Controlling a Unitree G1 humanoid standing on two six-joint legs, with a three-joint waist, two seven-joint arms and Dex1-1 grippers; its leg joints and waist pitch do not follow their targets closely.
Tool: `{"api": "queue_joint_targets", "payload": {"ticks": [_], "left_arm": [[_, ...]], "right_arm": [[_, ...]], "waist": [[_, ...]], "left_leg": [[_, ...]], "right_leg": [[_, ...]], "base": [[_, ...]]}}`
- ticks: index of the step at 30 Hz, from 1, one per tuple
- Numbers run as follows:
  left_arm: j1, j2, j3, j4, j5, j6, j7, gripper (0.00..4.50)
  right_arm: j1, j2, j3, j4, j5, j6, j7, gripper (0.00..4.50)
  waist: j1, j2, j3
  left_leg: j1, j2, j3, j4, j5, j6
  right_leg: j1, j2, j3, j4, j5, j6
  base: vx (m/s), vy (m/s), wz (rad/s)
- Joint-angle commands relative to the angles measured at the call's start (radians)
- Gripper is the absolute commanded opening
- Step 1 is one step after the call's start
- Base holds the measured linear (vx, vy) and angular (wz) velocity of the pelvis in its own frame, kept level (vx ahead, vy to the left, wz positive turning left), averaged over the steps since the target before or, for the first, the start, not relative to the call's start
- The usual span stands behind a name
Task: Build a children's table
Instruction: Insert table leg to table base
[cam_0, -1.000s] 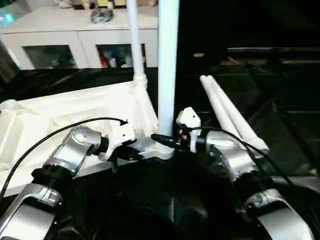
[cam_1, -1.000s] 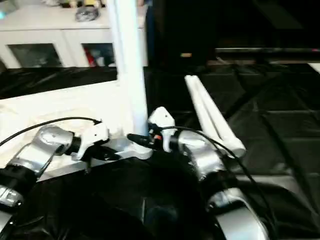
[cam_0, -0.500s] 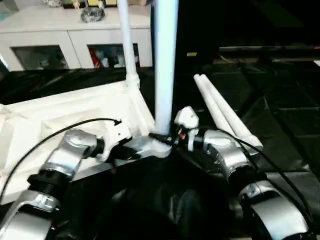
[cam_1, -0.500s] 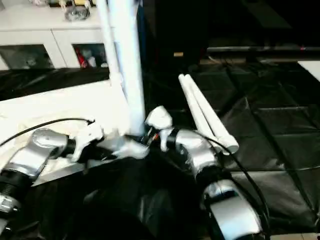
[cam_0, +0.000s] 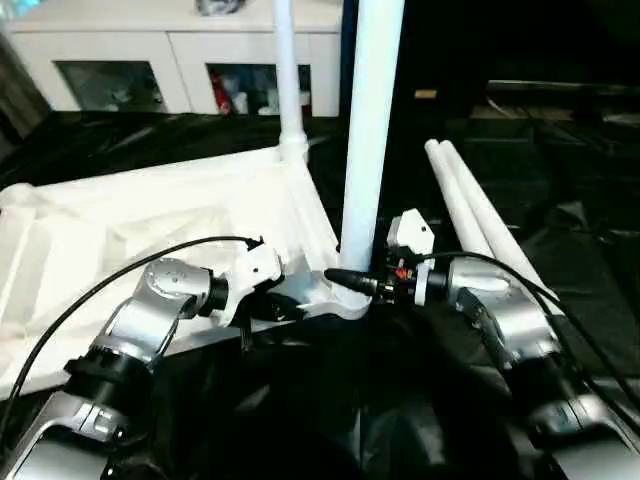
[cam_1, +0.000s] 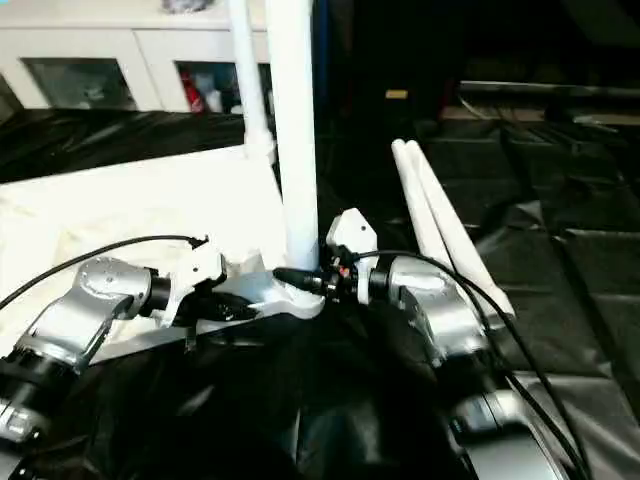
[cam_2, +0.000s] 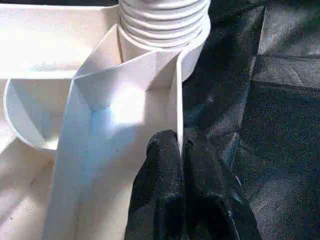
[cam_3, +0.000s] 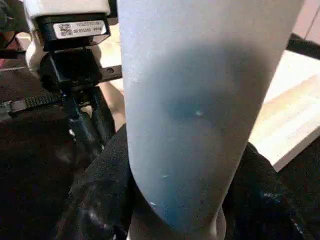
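Reaching in from the left with its forearm angled up and inward, the left arm's fingers (cam_2: 181, 165) are pinched together on the thin side wall of the upturned table top (cam_0: 120, 225), just short of the ribbed corner socket (cam_2: 162, 22). Beyond them, a second leg (cam_0: 287, 70) stands at the far corner. Coming level from the right, the right arm's fingers (cam_0: 345, 281) are clamped around the base of the upright leg (cam_0: 370, 130) seated in that socket. Past them, two loose legs (cam_0: 475, 215) lie side by side on the black sheet (cam_0: 560, 200).
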Motion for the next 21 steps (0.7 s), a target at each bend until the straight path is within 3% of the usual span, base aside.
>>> {"api": "queue_joint_targets", "payload": {"ticks": [1,7,15,20,21], "left_arm": [[-0.004,-0.009,-0.015,-0.048,-0.031,-0.014,-0.033,0.00],[-0.001,-0.003,-0.017,-0.051,-0.023,-0.019,-0.025,0.00],[-0.011,-0.010,-0.014,-0.034,-0.017,-0.029,-0.012,0.00],[-0.015,-0.013,-0.016,-0.031,-0.018,-0.032,-0.014,0.00],[-0.015,-0.013,-0.016,-0.030,-0.018,-0.033,-0.015,0.00]], "right_arm": [[0.052,0.003,0.086,0.022,-0.060,0.083,0.007,1.89],[0.083,-0.011,0.097,-0.028,-0.067,0.107,0.000,1.89],[0.090,-0.011,0.094,0.002,-0.091,0.076,-0.026,1.89],[0.089,-0.009,0.097,0.013,-0.096,0.069,-0.027,1.89],[0.089,-0.008,0.099,0.016,-0.097,0.066,-0.027,1.89]], "waist": [[0.002,-0.007,-0.043],[0.002,-0.007,-0.049],[0.005,0.001,-0.056],[0.005,-0.002,-0.057],[0.005,0.001,-0.059]], "left_leg": [[0.001,0.063,-0.017,-0.065,-0.129,0.093],[-0.001,0.060,-0.017,-0.060,-0.087,0.095],[0.001,0.059,-0.018,-0.054,-0.079,0.093],[0.000,0.057,-0.018,-0.052,-0.089,0.086],[0.000,0.058,-0.019,-0.052,-0.081,0.086]], "right_leg": [[0.047,-0.079,0.062,-0.060,-0.171,-0.224],[0.053,-0.080,0.062,-0.051,-0.088,-0.238],[0.058,-0.080,0.060,-0.046,-0.052,-0.256],[0.060,-0.080,0.060,-0.046,-0.067,-0.253],[0.060,-0.079,0.060,-0.044,-0.053,-0.255]], "base": [[0.000,0.000,0.00],[0.000,0.000,0.00],[0.000,0.000,0.00],[0.000,0.000,0.00],[0.000,0.000,0.00]]}}
